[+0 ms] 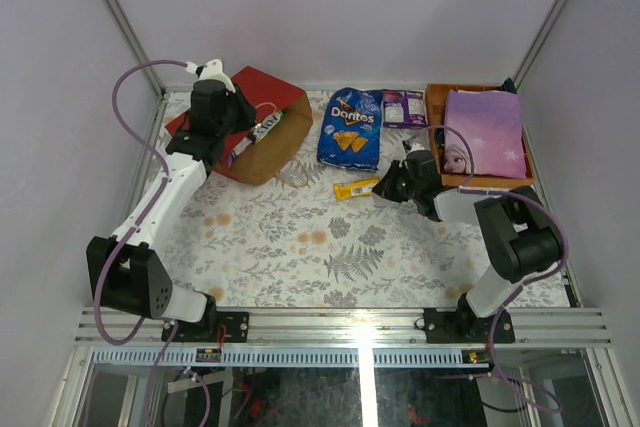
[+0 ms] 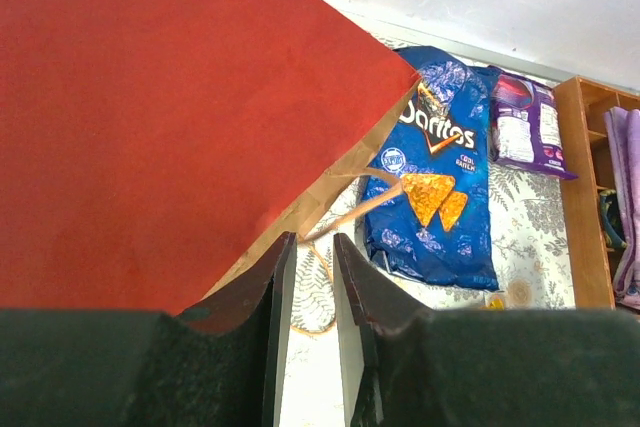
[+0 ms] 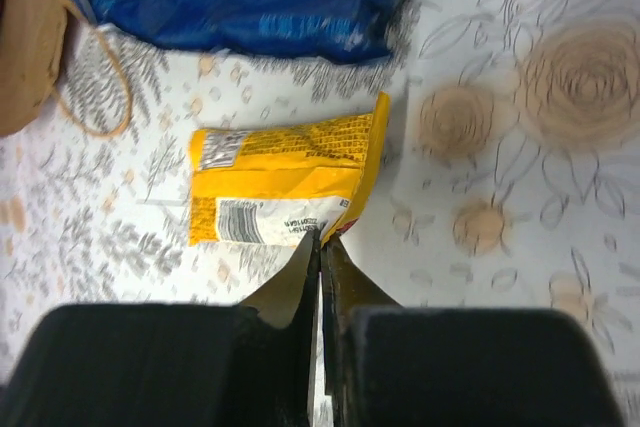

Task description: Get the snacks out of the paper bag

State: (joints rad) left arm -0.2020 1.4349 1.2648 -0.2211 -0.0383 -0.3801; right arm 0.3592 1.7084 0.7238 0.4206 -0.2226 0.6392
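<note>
barely, right end effector (image 3: pixel 320 239) clamped on near edge of yellow packet (image 3: pixel 285 182).

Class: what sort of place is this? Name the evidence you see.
Probably a robotics lab test cell, not a home: a left arm and right arm bolted to an aluminium rail, plain white walls enclosing a floral-clothed table.
</note>
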